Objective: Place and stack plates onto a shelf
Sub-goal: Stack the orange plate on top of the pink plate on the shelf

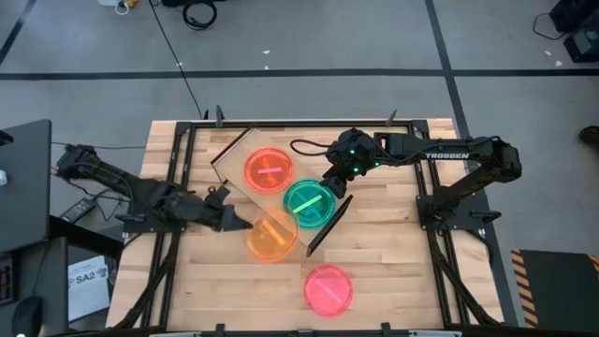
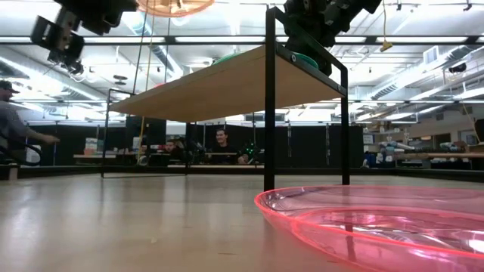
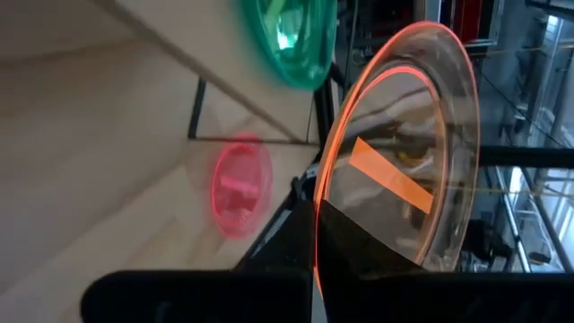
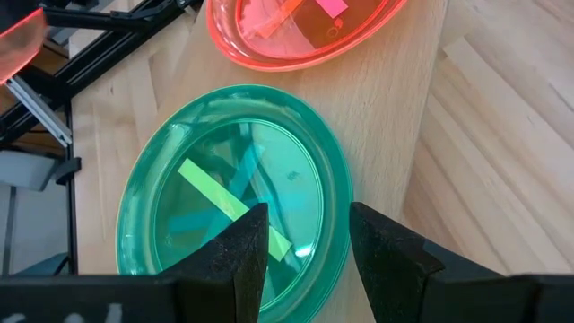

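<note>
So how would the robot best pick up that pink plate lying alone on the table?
Probably by its rim. The pink plate lies flat on the tabletop, shallow with a slightly raised edge, so an end effector should come from above and pinch the edge; nothing crowds it on any side.

L end effector clamped, R end effector open

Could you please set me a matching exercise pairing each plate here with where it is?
Plates:
1. red plate
2. green plate
3. orange plate
4. pink plate

Places:
A. held in the left pincer
B. on the table, off the shelf
C. on the shelf, under the open right pincer
D. on the shelf, no pincer over it

Pairs: 1-D, 2-C, 3-A, 4-B
</note>
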`<state>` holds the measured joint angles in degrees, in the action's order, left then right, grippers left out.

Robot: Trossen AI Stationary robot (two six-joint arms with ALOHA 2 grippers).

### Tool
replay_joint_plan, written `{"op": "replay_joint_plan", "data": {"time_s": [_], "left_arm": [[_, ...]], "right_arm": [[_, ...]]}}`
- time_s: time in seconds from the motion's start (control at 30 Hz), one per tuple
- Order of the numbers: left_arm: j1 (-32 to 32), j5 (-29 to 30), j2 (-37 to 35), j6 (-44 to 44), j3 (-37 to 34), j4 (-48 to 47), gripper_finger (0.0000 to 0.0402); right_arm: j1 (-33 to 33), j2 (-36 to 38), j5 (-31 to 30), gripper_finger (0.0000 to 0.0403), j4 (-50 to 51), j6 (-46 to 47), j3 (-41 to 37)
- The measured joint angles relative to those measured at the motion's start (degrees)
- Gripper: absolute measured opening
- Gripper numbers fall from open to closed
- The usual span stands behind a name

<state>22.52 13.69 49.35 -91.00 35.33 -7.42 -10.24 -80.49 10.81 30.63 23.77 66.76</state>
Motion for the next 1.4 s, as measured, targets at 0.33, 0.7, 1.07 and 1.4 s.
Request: {"op": "replay_joint_plan", "data": {"time_s": [0.33, 0.7, 1.07, 1.4], "left_arm": [[-14.5, -12.2, -2.7, 5.2, 0.0, -1.3, 0.0007], [-26.2, -20.6, -2.6, 11.8, 3.3, -5.5, 0.0007], [-34.8, -19.7, -2.5, 21.6, 20.9, -31.4, 0.0007], [-38.5, -18.1, -1.5, 22.5, 24.0, -43.4, 0.0007]], "right_arm": [[0.0, 0.0, 0.0, 0.0163, 0.0, 0.0, 0.0], [0.0, 0.0, 2.8, 0.0163, 0.0, 0.0, 0.0], [0.0, 0.0, 2.8, 0.0163, 0.0, 0.0, 0.0], [0.0, 0.0, 2.8, 0.0163, 0.0, 0.0, 0.0]]}}
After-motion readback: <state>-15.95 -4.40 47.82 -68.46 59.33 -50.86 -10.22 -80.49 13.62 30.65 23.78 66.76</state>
